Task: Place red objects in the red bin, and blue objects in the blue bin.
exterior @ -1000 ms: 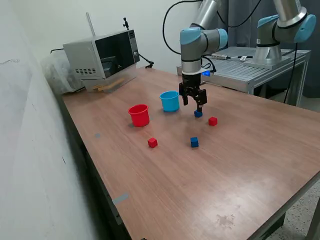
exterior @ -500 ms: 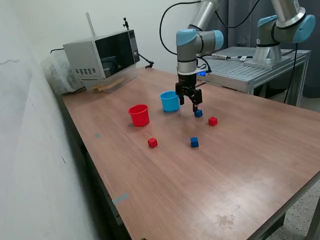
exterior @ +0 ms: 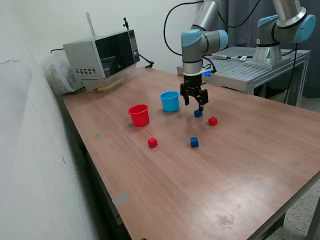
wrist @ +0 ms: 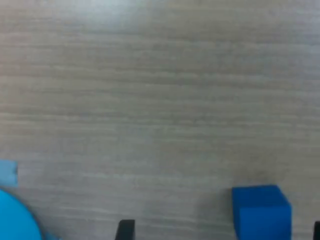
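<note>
The pincer has swung back toward the exterior view's right and hangs open, empty, just above a blue cube on the tabletop, beside the blue cup.

Two red cubes, two dark blue cubes, red cup, light blue cup, brown woodgrain table.
</note>
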Available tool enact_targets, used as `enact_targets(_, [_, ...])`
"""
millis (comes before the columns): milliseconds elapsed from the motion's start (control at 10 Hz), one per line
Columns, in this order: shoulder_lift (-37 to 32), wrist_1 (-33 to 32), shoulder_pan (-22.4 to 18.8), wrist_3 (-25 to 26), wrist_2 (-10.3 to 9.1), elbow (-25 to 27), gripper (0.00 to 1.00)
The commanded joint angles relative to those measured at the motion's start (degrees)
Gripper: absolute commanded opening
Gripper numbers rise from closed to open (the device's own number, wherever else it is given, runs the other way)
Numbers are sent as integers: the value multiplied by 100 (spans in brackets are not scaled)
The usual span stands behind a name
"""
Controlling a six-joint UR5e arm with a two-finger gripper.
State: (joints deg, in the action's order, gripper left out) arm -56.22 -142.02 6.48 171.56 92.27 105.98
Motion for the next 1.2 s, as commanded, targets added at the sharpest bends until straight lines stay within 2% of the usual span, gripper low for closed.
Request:
enact_targets(0, [-65,-1,-138,-8,-8,99,100])
enact_targets(400, [-65,-10,-340,-17,-16,90,100])
enact_targets(800, [-56,-19,-271,-201,-16,90,100])
enact_targets(900, [-56,-19,-236,-202,-16,81,0])
enact_targets(1100, [-56,-10,-174,-341,-16,64,0])
